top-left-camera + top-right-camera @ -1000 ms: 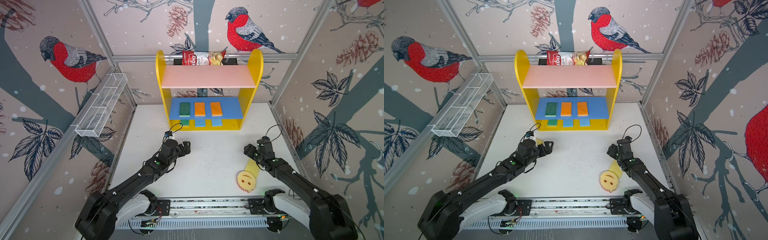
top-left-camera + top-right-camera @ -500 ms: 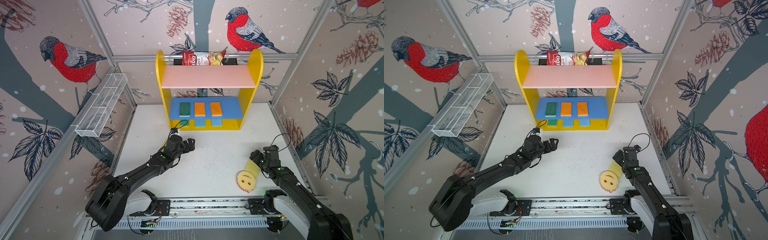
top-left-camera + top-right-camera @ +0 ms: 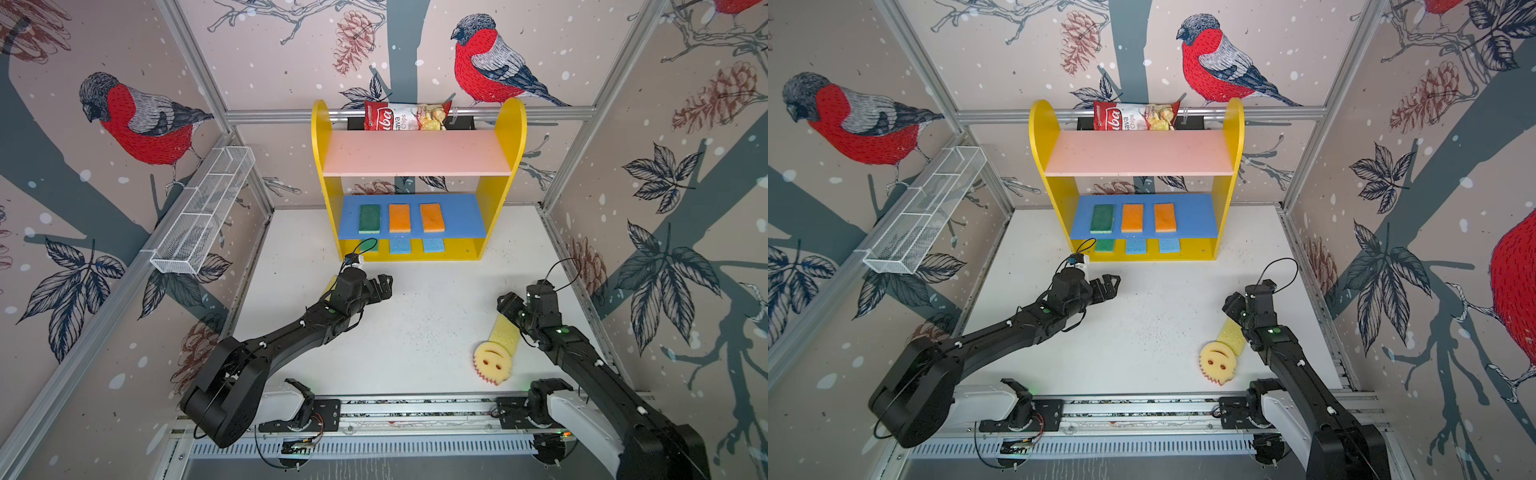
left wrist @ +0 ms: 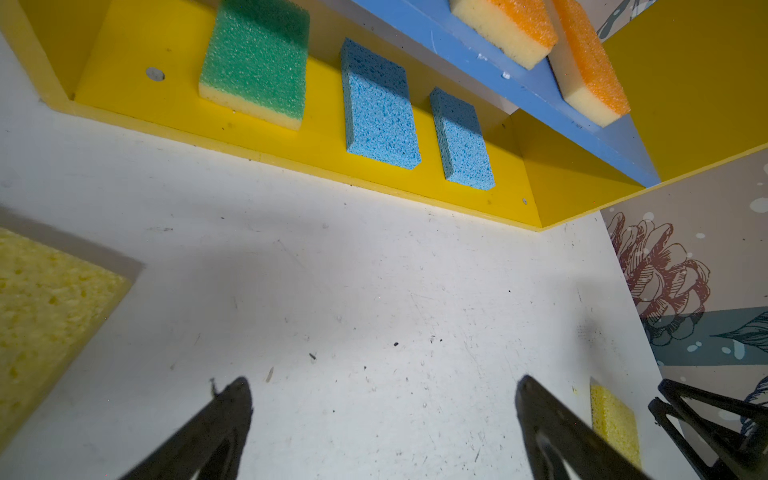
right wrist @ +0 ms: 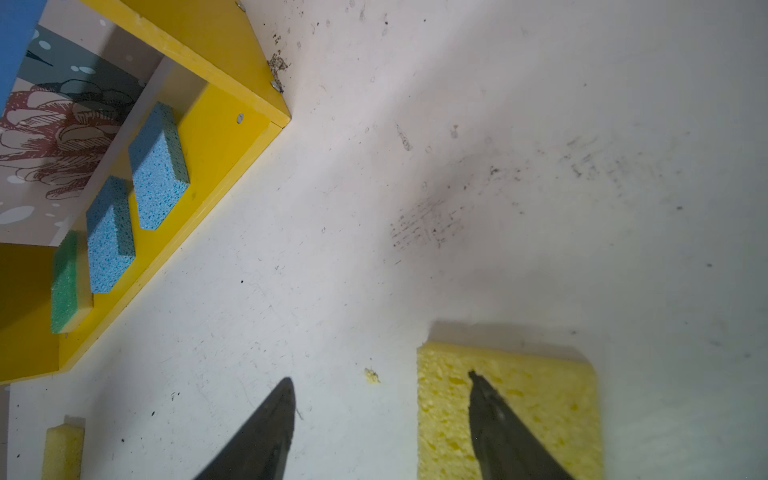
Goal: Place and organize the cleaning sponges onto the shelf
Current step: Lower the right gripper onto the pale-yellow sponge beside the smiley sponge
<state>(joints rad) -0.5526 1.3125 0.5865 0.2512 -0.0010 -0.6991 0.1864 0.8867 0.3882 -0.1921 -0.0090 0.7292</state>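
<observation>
**Grasp of a loose sponge before the shelf.** Before the shelf's left end, the left yellow sponge is seen flat on the table, largely hidden under the left arm in both top views. Just before the shelf's base, the left gripper is held with jaws spread wide and nothing between them.

On the shelf, the upper green sponge and two orange sponges are laid in a row on the blue middle board. The lower green sponge and two blue sponges are laid on the base. The pink top board is left bare.

Before the shelf's right end, well apart from it, the right gripper is poised at the right yellow sponge. Its jaws are parted and not clamped: one finger is placed over the foam, the other over bare table beside its long edge. The smiley sponge is found at that sponge's end farther from the shelf, touching or overlapping it.

This grasp is judged to be the step in hand. It is best done if the jaws are shifted sideways until the narrow width is straddled. The foam should be squeezed only lightly and lifted straight up, so that the smiley sponge is not dragged.
</observation>
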